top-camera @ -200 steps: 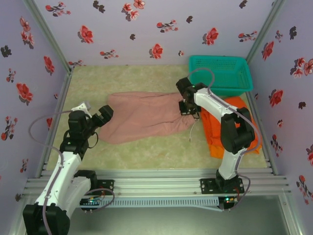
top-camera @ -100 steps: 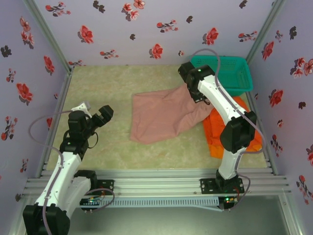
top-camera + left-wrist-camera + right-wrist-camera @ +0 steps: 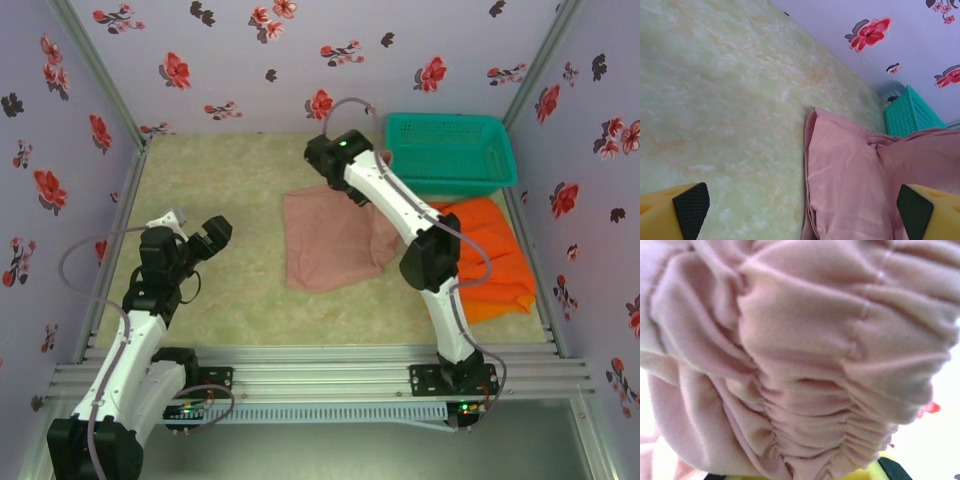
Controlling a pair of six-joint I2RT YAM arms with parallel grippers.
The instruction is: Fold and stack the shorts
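Softly, pink-beige shorts point(image 3: 805, 365) bunch in ridged gathers inside the right pincer point(image 3: 334, 186).

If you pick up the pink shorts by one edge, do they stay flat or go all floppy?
Probably floppy: the pink shorts bunch into soft gathers where the right gripper pinches them, the rest sagging to the table. Likely light, since one small pinch lifts that edge. Pushed, they would probably wrinkle, not slide flat.
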